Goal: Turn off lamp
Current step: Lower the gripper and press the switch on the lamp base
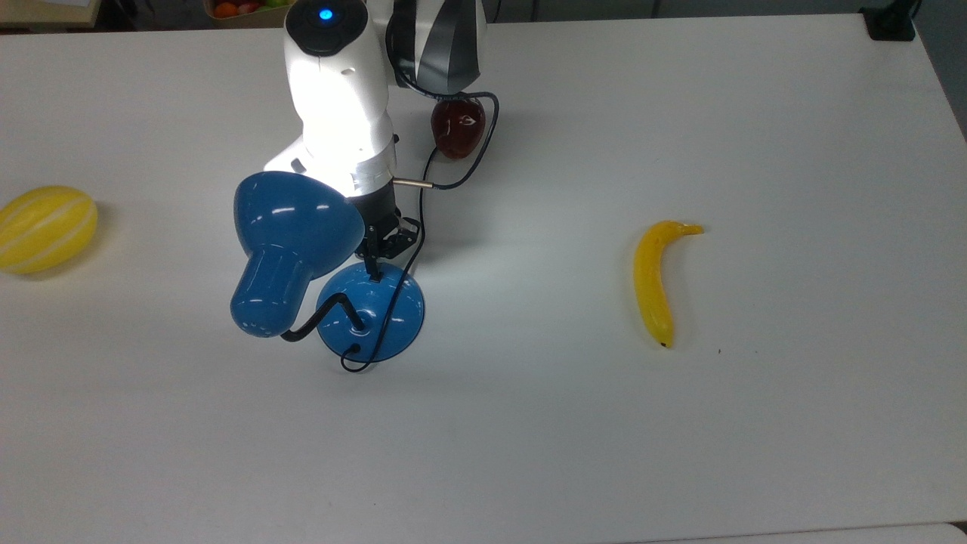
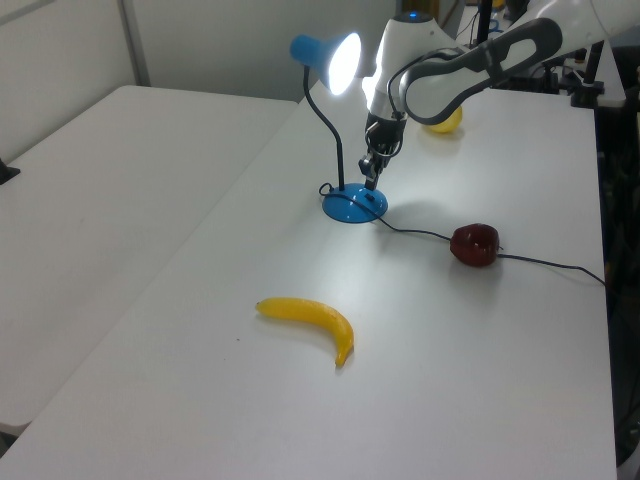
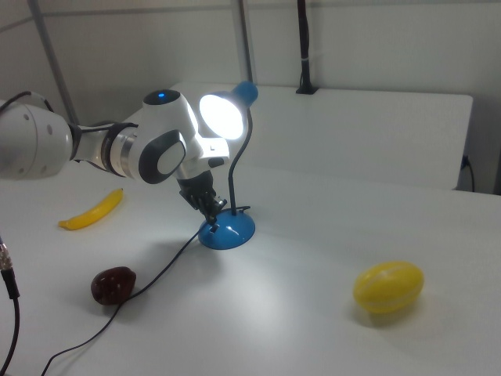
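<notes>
The lamp is lit: its blue shade (image 1: 295, 223) throws a bright patch on the table, and the glowing mouth (image 3: 221, 116) shows in the right view. A black gooseneck (image 2: 335, 135) joins the shade to the round blue base (image 1: 389, 321). My gripper (image 1: 374, 268) is shut, its fingers pressed together into one point. That tip stands on the top-view far edge of the base, where the small black switch sits. It also meets the base in the left view (image 2: 372, 181) and the right view (image 3: 212, 211). The tip covers the switch.
The lamp's black cord (image 1: 421, 219) runs past a red apple (image 1: 457, 125) toward the top view's upper edge. A banana (image 1: 653, 283) lies at the top view's right and a yellow melon (image 1: 45, 227) at its far left. The white table (image 1: 680, 453) has open room in front.
</notes>
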{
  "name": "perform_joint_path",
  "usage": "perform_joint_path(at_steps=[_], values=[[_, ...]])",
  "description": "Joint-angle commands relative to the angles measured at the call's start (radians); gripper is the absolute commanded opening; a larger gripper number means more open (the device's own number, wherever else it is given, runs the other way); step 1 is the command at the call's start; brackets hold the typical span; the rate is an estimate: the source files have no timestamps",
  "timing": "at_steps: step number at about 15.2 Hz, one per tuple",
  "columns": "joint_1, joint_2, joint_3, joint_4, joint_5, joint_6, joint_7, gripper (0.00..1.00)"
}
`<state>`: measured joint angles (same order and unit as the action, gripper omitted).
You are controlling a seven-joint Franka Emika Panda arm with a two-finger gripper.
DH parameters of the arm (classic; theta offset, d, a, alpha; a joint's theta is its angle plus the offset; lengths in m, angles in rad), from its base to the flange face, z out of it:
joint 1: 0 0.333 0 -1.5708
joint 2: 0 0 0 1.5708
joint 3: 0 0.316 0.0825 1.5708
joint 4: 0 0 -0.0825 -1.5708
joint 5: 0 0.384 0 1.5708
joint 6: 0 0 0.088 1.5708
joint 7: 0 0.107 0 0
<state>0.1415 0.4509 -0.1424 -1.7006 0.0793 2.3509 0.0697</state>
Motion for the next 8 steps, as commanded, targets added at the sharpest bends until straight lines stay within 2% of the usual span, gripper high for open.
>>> perform_joint_path(at_steps=[1,8], values=[[0.013,0.043,-0.008,0.035,-0.041,0.011,0.050,0.00],[0.026,0.063,-0.005,0.022,-0.061,0.010,0.051,0.00]])
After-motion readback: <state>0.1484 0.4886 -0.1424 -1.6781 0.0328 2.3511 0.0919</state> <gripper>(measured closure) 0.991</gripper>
